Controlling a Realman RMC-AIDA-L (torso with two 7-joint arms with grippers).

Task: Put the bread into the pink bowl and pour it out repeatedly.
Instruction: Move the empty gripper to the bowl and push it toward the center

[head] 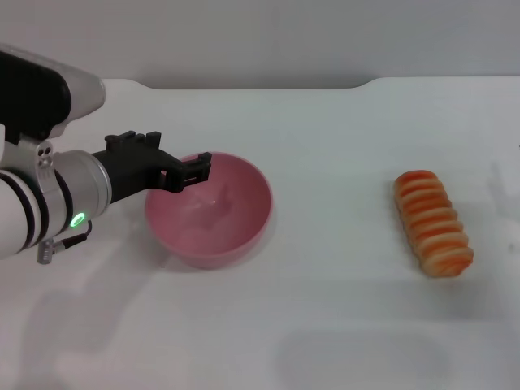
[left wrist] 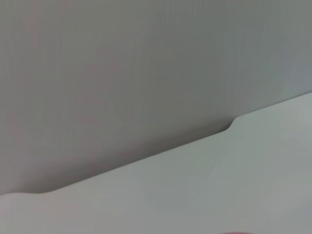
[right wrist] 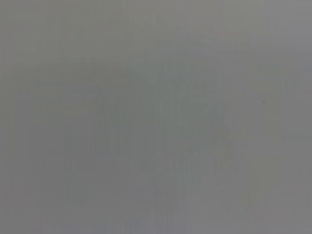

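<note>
One bread (head: 433, 223) lying ridged side up on the white surface (head: 341, 325), well apart from the pink bowl (head: 236, 231) toward the right. Bowl upright, nothing in it. Left gripper (head: 197, 171) at the bowl's near-left rim, reaching over it; finger spread impossible to tell. Right gripper out of sight.

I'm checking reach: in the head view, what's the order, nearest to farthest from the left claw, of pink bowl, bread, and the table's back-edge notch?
1. Pink bowl: the left claw is at its rim.
2. Notch: far edge, spanning the centre.
3. Bread: far right.
</note>
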